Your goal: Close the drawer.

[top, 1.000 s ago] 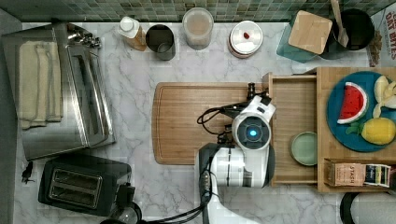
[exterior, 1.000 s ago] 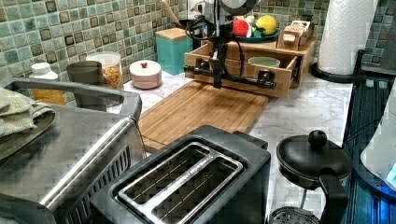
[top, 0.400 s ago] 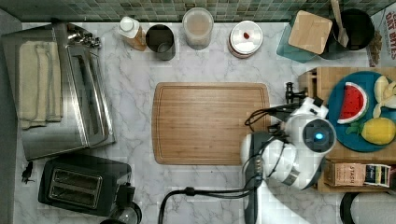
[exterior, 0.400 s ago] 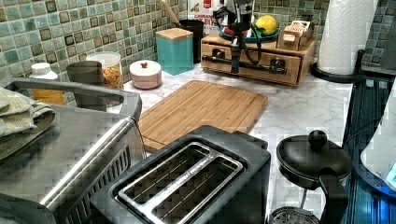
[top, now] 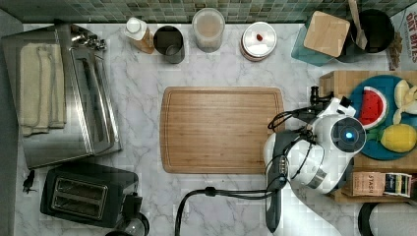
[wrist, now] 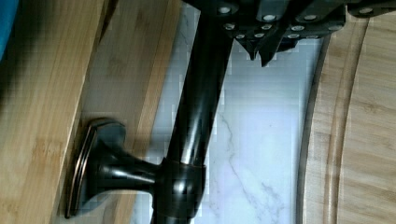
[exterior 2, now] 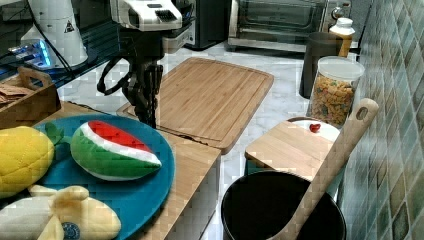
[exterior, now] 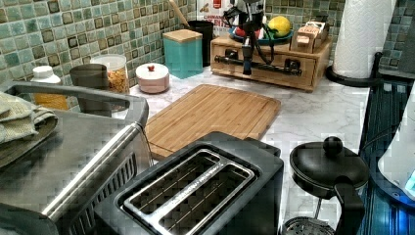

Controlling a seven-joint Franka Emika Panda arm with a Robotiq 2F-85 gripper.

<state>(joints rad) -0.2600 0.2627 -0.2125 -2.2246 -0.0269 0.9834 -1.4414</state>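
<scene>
Now pushed home: drawer (exterior: 264, 66) flush in wooden stand (exterior: 313, 81).
Gripper (wrist: 266, 46) beside handle (wrist: 198, 107), fingers nearly together, holding nothing; next, backing off toward cutting board (top: 221, 130).

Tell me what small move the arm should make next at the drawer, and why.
Probably ease straight back from the handle toward the cutting board. In the left view the drawer front looks flush with its wooden stand, so it seems shut. The gripper hangs right at the handle bar, so backing away should clear it without tugging the drawer out again.

White marble counter (top: 142, 196) carries cutting board (top: 221, 130), toaster (top: 86, 194).
</scene>
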